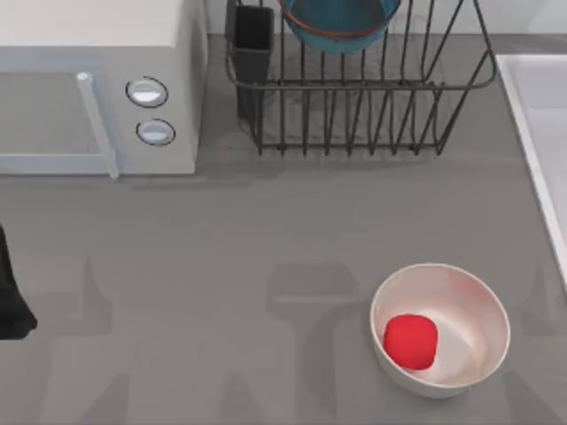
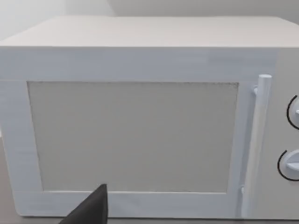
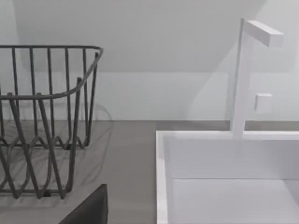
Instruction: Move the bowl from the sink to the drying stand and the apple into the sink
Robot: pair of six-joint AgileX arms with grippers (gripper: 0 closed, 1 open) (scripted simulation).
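Bowl [image 1: 339,25] already in rack [image 1: 354,97]. Apple [image 1: 411,341] in white bowl [image 1: 469,305], near tabletop's front-right; we lift straight up, carry to sink [image 1: 536,133]. Gripper states: cannot tell.

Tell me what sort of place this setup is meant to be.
Most likely a rendered kitchen counter. A white microwave with two round knobs stands at the top view's left, a black wire drying stand holds the teal bowl, and a pale sink with a faucet sits at the right.
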